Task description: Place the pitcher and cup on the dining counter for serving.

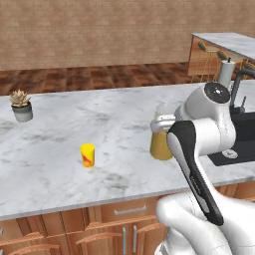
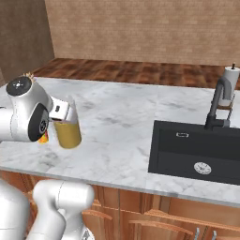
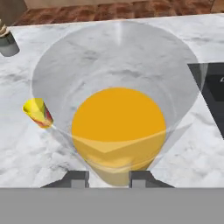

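Gripper (image 3: 105,177) pinching the pitcher (image 3: 117,127) near its top, on the marble sink counter (image 1: 114,124); cup (image 1: 87,155) well apart.

The pitcher (image 1: 161,144) is clear glass with amber-orange liquid. The cup (image 1: 87,155) is bright yellow with a red mark. The desk (image 1: 74,124) is white-grey marble; the sink (image 2: 197,150) is black.

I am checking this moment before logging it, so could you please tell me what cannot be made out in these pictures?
- Gripper contact on the tall clear pitcher of amber liquid: left base view, hidden by the white arm.
- Whether the pitcher's base rests on the marble sink counter: hand view, hidden by its liquid.
- Small yellow cup: right base view, mostly behind the arm.
- Dining counter: left base view, cut by the edge.
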You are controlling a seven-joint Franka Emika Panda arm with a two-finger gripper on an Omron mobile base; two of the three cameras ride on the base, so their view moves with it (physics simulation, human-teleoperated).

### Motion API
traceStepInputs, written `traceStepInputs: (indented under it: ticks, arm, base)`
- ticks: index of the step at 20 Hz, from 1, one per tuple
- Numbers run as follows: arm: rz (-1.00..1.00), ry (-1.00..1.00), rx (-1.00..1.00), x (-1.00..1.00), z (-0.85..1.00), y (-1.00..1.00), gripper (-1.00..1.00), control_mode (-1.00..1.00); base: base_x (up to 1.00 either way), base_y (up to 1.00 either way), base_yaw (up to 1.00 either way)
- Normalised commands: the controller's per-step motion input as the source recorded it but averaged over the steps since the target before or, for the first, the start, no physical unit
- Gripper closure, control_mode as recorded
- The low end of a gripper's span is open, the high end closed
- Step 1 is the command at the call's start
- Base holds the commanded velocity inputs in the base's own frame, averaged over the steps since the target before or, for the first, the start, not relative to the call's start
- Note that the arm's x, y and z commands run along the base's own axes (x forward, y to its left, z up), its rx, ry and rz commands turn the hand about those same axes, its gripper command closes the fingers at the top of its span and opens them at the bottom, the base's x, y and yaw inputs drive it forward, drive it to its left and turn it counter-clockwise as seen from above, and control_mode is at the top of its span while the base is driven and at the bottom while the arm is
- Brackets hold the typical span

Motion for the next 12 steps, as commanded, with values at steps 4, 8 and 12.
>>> traceStepInputs:
  ticks: [4, 8, 12]
  arm:
    - [0.00, 0.20, 0.00, -0.57, 0.18, 0.00, 1.00, -1.00]
    - [0.00, 0.00, 0.00, 0.00, 0.00, 0.00, 1.00, 1.00]
    - [0.00, 0.00, 0.00, 0.00, 0.00, 0.00, 1.00, 1.00]
  base:
    - [0.00, 0.00, 0.00]
    - [-0.91, 0.00, 0.00]
    - [-1.00, 0.00, 0.00]
